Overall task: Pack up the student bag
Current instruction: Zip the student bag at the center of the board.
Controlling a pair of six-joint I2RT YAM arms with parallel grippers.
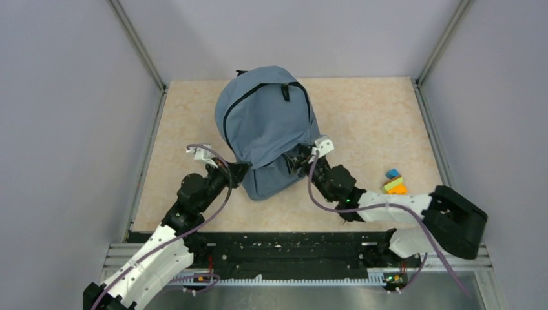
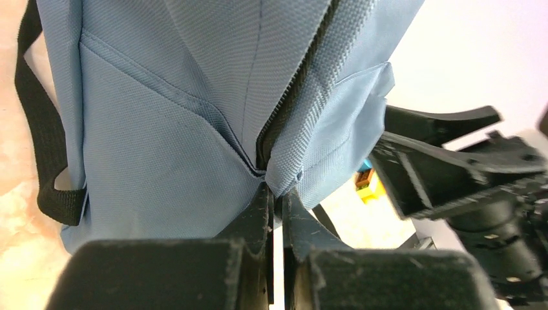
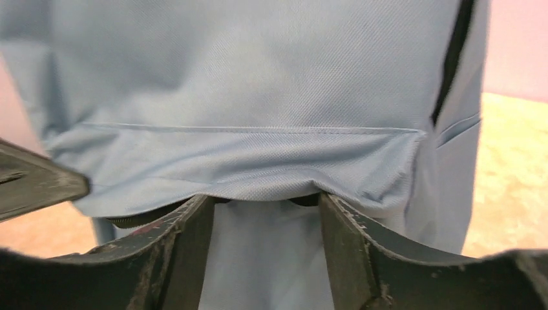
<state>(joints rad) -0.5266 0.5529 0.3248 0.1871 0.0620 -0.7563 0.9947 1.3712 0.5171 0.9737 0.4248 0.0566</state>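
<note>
The student bag is a grey-blue backpack standing in the middle of the table, with its black arched zipper facing my arms. My left gripper is at the bag's lower left edge. In the left wrist view it is shut on a corner of the bag's fabric at the end of the zipper. My right gripper is at the bag's lower right. In the right wrist view it is open, its tips tucked under a fold of the bag's fabric.
Small coloured blocks, blue, green, yellow and orange, lie on the table to the right of the bag, and show in the left wrist view. A black strap hangs at the bag's side. Grey walls stand around the table.
</note>
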